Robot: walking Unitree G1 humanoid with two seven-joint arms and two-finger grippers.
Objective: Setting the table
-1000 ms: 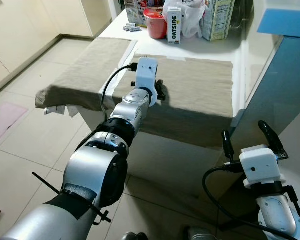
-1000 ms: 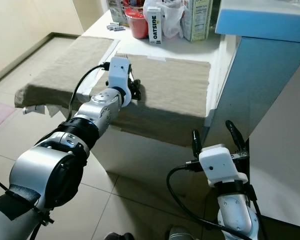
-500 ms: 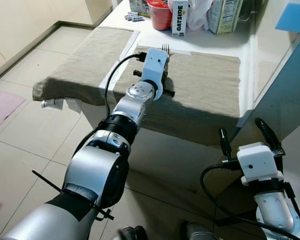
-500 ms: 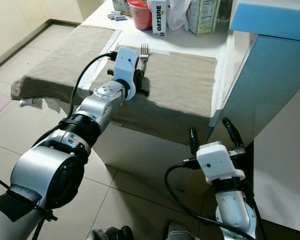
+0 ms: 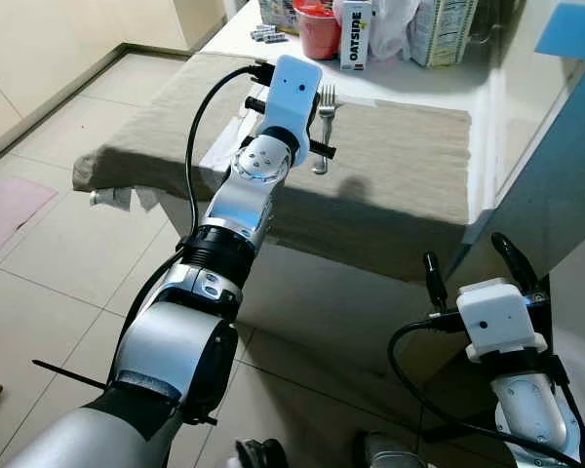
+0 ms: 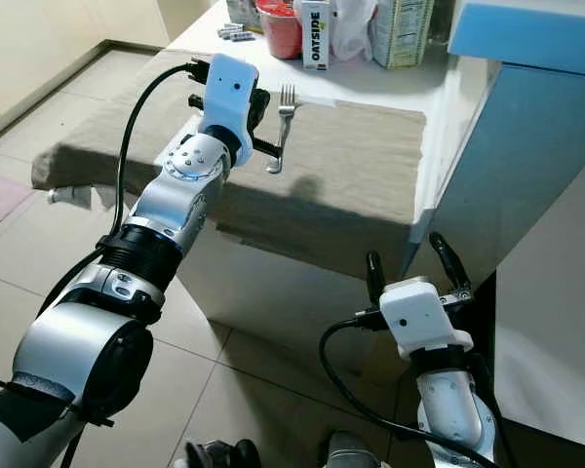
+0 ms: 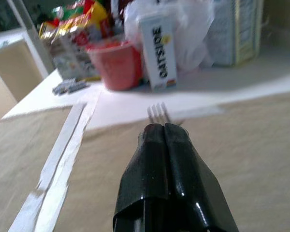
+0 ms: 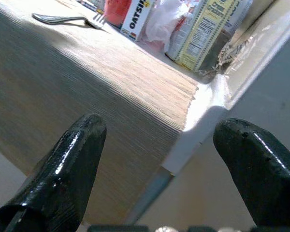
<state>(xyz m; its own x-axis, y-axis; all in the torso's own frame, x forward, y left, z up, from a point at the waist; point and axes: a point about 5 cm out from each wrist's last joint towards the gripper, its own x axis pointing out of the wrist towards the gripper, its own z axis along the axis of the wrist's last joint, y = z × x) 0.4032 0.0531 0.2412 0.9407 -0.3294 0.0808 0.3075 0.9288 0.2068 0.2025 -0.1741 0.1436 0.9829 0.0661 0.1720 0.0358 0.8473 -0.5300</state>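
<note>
Fork [image 5: 323,119] lies on the far part of the mat [image 5: 409,166], tines toward the far carton [image 5: 355,33] and handle running back toward the robot; in the left eye view the left gripper [image 5: 317,132] is raised above the table, clear of the fork, fingers hidden behind the wrist camera. The right gripper [image 5: 473,268] hangs low off the table's near right corner, well apart.

Right eye view: same layout, the fork [image 6: 282,122] just right of the left wrist, its long axis near-to-far.

Left wrist view: the two black fingers [image 7: 166,169] are pressed together (no gap visible), with the fork's tines [image 7: 158,113] showing just past their tips, in line with them; the fork is not held.

Right wrist view: the right fingers [image 8: 63,169] are spread wide with nothing between them; the fork [image 8: 67,19] lies far off on the mat, so the left arm is clearly nearer.
</note>
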